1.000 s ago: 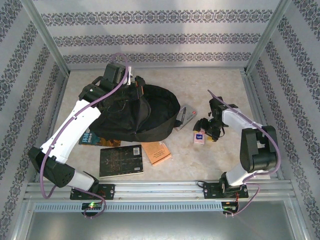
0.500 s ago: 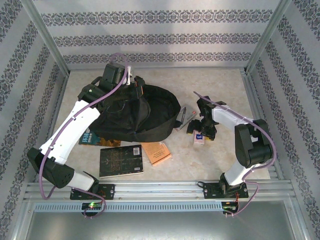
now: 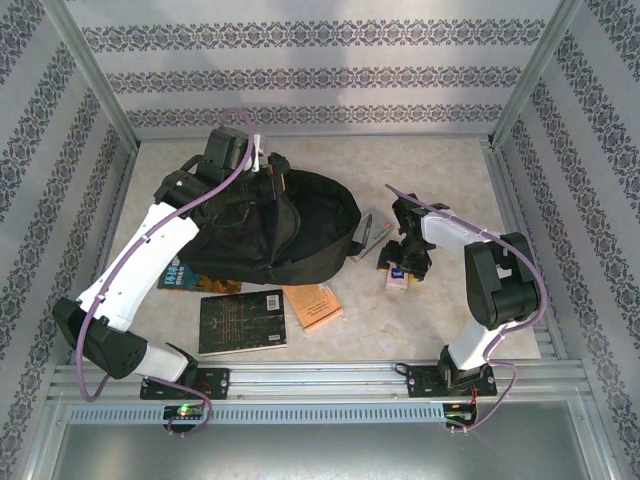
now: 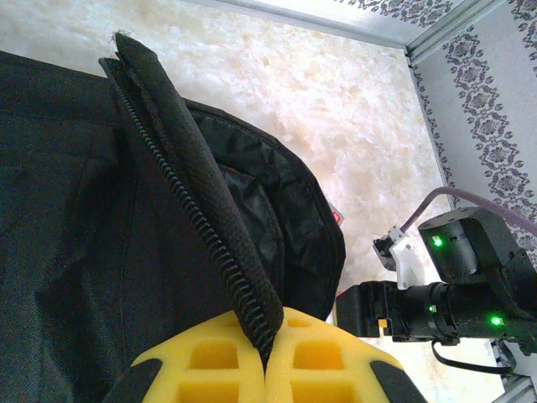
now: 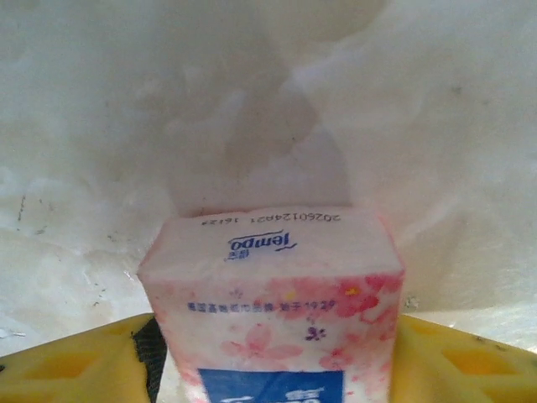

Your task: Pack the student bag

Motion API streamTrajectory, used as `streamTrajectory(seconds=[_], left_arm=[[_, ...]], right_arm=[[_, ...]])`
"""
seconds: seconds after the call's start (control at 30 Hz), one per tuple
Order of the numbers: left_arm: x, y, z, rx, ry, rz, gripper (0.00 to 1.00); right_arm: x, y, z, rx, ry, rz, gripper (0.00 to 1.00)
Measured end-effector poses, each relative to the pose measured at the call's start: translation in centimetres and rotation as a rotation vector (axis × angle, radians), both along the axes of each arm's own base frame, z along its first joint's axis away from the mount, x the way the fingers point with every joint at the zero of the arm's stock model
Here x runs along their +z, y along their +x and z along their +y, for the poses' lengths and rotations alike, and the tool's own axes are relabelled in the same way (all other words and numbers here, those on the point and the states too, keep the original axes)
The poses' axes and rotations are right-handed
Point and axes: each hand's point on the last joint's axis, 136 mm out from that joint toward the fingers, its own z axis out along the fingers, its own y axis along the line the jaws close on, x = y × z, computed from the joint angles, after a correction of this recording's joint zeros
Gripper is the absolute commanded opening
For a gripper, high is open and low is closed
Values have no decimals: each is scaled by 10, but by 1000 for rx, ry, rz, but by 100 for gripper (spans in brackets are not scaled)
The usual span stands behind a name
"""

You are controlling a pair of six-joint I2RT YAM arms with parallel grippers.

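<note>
From the top external view, your left pincer sits at the far rim of the student bag. The rest of the black bag spreads from that pincer toward the arm bases and toward the right arm. Your right pincer hangs low over the table, well apart from the left pincer. A pink tissue pack lies right at its tips, and a flat grey item lies just beside it on the bag's side. A black book and an orange book lie nearer the bases, on the left of the right pincer.

In the left wrist view, your left pincer is clenched: its yellow pads meet on the bag's zip edge. That edge rises straight out from between them. The student bag's black cloth lies on both sides of that edge.

In the right wrist view, the tissue pack stands between the yellow fingers of your right pincer. One finger looks pressed against the pack and a dark strip shows at the other. You cannot tell whether the pack is grasped.
</note>
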Motion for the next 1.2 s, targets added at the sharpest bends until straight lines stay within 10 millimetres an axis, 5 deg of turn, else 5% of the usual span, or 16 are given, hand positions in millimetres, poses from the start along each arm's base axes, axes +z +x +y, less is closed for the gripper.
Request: streamTrajectory(seconds=[0.23,0.43,0.53,0.77,0.87,0.97,1.2], left_arm=[[0,0,0,0,0,0,0],[0,0,0,0,0,0,0],[0,0,0,0,0,0,0],[0,0,0,-1,0,0,0],[0,0,0,-2,1,-1,0],[0,0,0,-4,2,-2,0],[0,0,0,-5,2,-2,0]], right_arm=[[5,-1,-3,-1,-11,-12,57],[34,-3,-3,-8,4,-76,55],[66,-1,5,-14,36,-139,54],[199,43,60,51,236,-484,54],[224,56,87,94,317,-531,55],[222,68,123,136,381,-505,54],[175,80,196,210,429,-370,56]])
